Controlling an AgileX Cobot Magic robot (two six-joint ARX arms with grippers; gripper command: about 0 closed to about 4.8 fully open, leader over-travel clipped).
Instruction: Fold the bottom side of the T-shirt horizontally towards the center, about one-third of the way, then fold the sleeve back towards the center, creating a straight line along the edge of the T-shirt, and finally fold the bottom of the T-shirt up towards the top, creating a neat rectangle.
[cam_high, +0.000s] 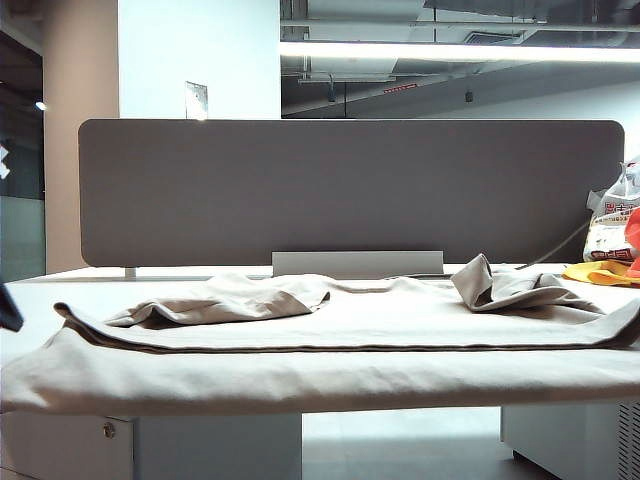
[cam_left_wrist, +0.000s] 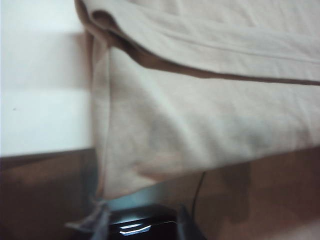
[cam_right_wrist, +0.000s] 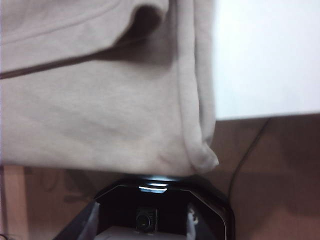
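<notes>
The beige T-shirt (cam_high: 320, 375) lies across the table and droops over its front edge. A layer with a stitched hem, the bottom side of the T-shirt (cam_high: 330, 347), is folded over it and ends in a straight dark line. Both sleeves (cam_high: 230, 298) (cam_high: 510, 288) lie crumpled on top. My left gripper (cam_left_wrist: 142, 215) hangs off the front edge below the T-shirt's corner (cam_left_wrist: 150, 130), its fingers apart with nothing between them. My right gripper (cam_right_wrist: 142, 212) hovers below the other corner (cam_right_wrist: 200, 155), open and empty. Neither gripper is clearly visible in the exterior view.
A grey partition panel (cam_high: 350, 190) stands along the back of the white table (cam_high: 60, 290). At the back right sits a white-and-yellow plastic bag (cam_high: 612, 235). A dark shape (cam_high: 8, 305) shows at the left edge. A thin cable (cam_right_wrist: 247, 150) runs over the brown floor.
</notes>
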